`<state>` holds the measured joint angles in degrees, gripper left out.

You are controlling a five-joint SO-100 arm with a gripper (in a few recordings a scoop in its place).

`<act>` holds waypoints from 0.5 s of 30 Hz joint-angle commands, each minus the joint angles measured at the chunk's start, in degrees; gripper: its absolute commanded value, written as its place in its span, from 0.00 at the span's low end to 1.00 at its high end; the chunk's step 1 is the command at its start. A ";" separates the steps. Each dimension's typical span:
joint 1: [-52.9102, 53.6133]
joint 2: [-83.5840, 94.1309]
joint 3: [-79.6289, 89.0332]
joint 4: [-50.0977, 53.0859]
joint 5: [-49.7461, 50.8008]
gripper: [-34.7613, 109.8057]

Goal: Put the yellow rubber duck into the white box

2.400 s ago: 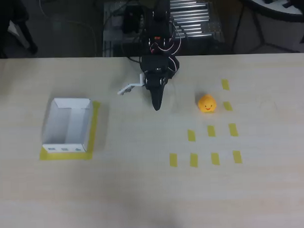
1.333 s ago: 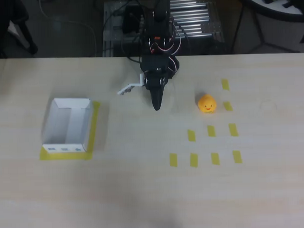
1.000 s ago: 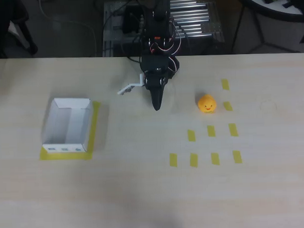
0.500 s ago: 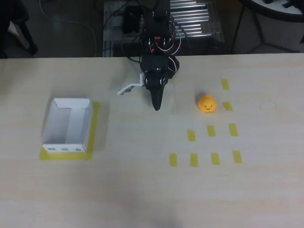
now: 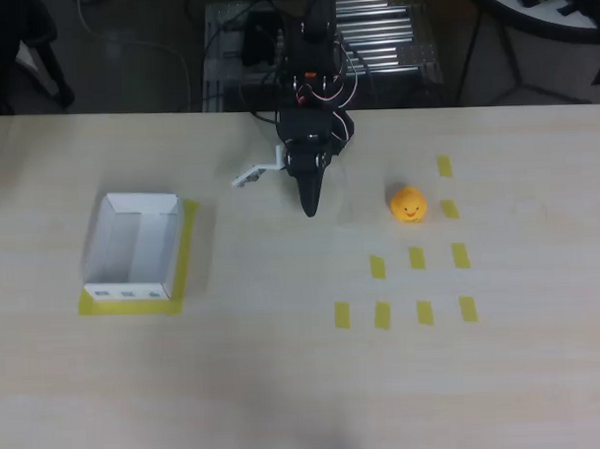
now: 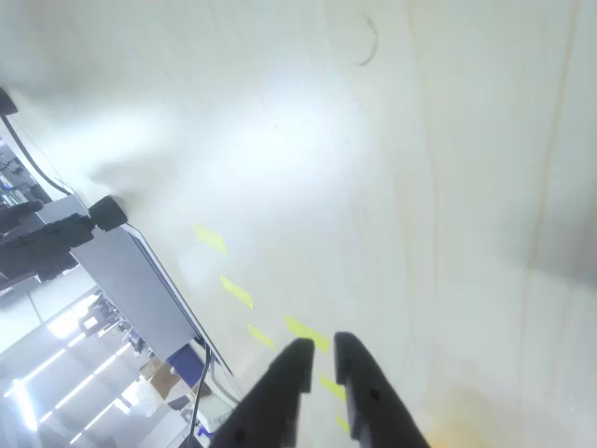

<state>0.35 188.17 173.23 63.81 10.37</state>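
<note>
In the overhead view the yellow rubber duck [image 5: 409,203] sits on the pale wooden table, right of centre, among yellow tape marks. The white box [image 5: 128,289] stands open-topped at the left on a yellow tape base, with nothing inside. My black gripper [image 5: 308,211] points down the picture between them, roughly a hand's width left of the duck and far from the box. Its fingers are shut with nothing between them. In the wrist view the two dark fingertips [image 6: 322,350] lie almost together over bare table.
Several yellow tape rectangles [image 5: 418,258] lie in rows below and right of the duck. A small white plate [image 5: 254,174] sticks out left of the arm. The arm's base and cables [image 5: 309,57] are at the table's far edge.
</note>
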 commanded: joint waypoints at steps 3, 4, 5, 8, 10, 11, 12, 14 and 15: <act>0.35 2.99 0.53 0.53 0.62 0.24; 0.35 2.99 0.53 0.53 0.62 0.24; 0.35 2.99 0.53 0.53 0.62 0.24; 0.35 2.99 0.53 0.53 0.62 0.24; 0.09 2.99 0.53 0.53 0.35 0.24; -0.09 2.99 0.53 0.53 0.00 0.24; -0.44 2.99 0.53 0.53 -0.79 0.24; -0.97 2.99 0.53 0.18 -2.64 0.24; -0.79 2.99 0.26 0.00 -2.99 0.24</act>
<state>0.35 188.17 173.23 63.81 9.23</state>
